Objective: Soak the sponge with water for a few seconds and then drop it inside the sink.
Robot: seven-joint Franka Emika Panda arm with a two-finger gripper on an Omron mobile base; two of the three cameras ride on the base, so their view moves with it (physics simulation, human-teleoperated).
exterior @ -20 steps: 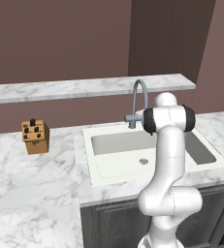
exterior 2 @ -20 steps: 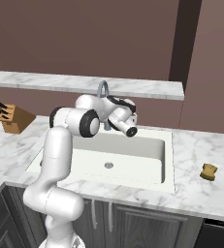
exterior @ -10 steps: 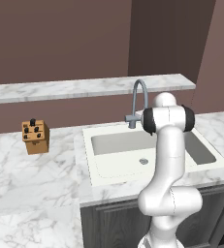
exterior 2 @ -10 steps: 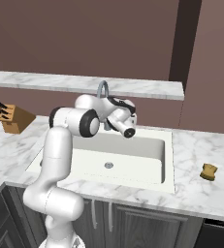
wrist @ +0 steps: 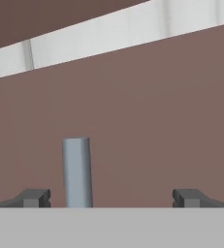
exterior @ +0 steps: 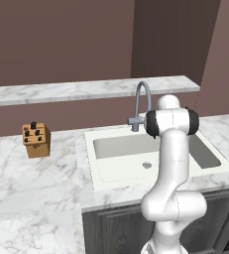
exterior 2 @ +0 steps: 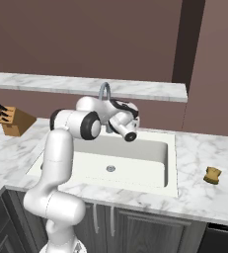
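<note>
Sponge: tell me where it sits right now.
In the right base view the sponge lies on the marble counter to the right of the sink, apart from its rim and far from the gripper.

The white arm rises from its base, elbow bent high, forearm reaching level. Its hand (wrist: pixel 111 197) points ahead (roughly horizontal), the two dark fingertips (wrist: pixel 33 197) spread wide apart with nothing held between them.

No readable text or labels.
</note>
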